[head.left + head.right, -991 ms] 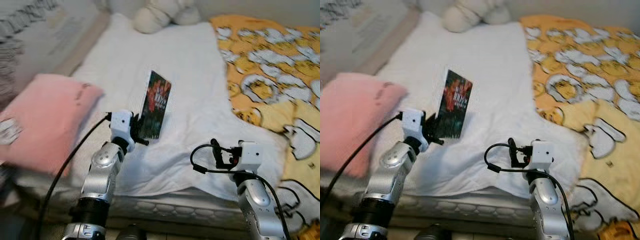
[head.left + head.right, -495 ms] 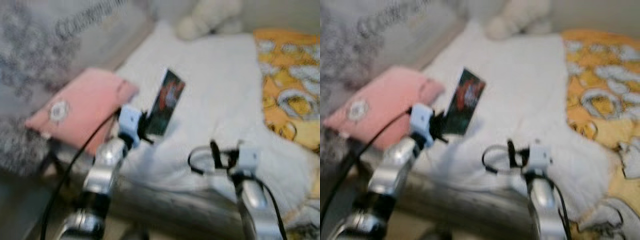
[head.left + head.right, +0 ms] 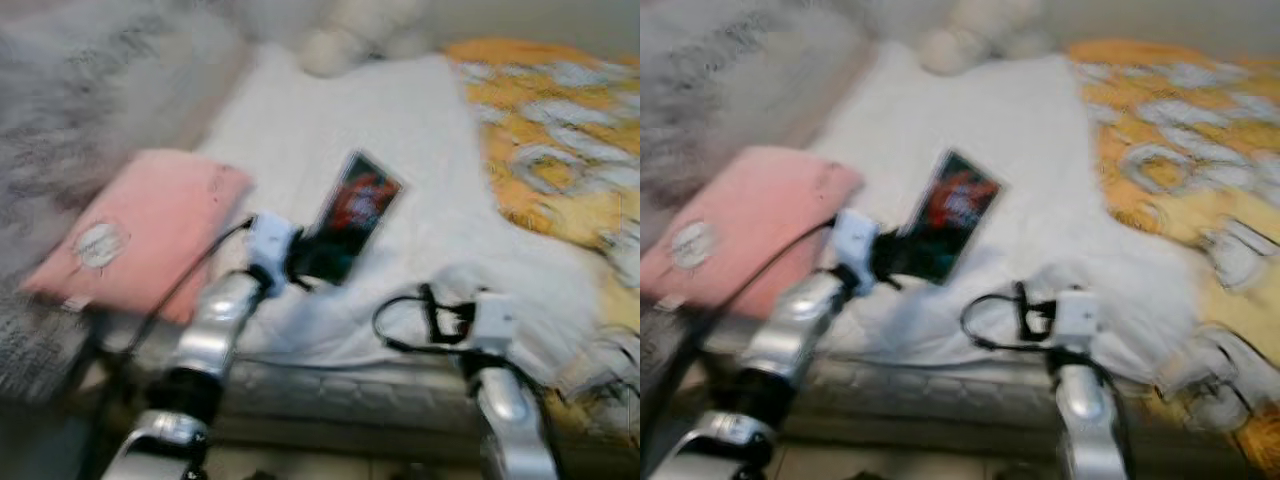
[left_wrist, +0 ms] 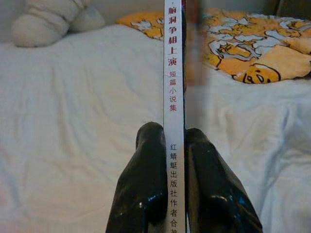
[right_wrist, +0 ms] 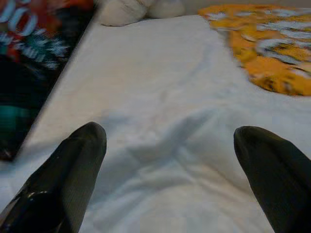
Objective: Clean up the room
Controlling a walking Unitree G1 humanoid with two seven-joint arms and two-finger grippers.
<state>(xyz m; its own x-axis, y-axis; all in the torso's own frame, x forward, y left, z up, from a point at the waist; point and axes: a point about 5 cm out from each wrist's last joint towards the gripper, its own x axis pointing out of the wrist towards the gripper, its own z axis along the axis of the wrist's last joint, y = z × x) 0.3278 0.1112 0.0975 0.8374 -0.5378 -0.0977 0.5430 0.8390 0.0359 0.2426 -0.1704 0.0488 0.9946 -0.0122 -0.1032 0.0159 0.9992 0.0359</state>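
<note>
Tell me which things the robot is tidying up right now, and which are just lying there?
Being tidied:
- thin dark paperback book with a white spine, clamped upright in the left gripper

Just lying there:
- pink rectangular pillow
- cream plush toy
- yellow cartoon-print blanket
- white bed sheet
- right gripper, open, holding nothing

A white sheet (image 3: 400, 150) lies beside an orange blanket (image 3: 560, 130) patterned in white and yellow. The pillow (image 3: 150, 225) is pink; the book (image 3: 352, 215) is dark with red and teal, its spine (image 4: 173, 97) white with dark characters.
</note>
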